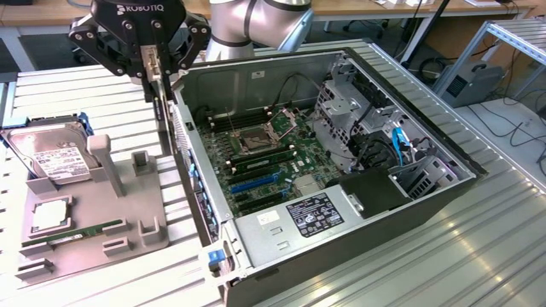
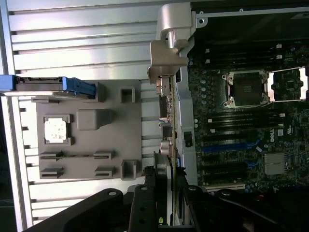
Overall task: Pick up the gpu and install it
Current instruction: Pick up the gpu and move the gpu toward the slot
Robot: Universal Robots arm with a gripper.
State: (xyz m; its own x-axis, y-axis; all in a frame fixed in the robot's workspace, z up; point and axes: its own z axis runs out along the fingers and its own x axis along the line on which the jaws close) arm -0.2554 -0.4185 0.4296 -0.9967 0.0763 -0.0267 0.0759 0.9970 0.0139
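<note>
The gpu [image 1: 158,96] hangs edge-on as a thin vertical card beneath my gripper [image 1: 153,69], whose black fingers are shut on its upper edge. It is in the air at the exterior view's left of the open computer case [image 1: 410,211], just outside the case's side wall and beside the grey fixture [image 1: 94,249]. In the wrist view the gpu's silver bracket [image 2: 166,53] stretches away from my gripper [image 2: 163,205], along the case's edge. The motherboard [image 1: 265,163] lies open inside the case, with blue expansion slots [image 1: 254,183] [image 2: 227,145].
The grey fixture [image 2: 87,140] carries a hard drive [image 1: 51,157], a processor chip [image 1: 50,214] and a green RAM stick [image 1: 73,236]. Drive cages and cables [image 1: 375,134] fill the case's far end. A power supply [image 1: 298,220] sits at its near end.
</note>
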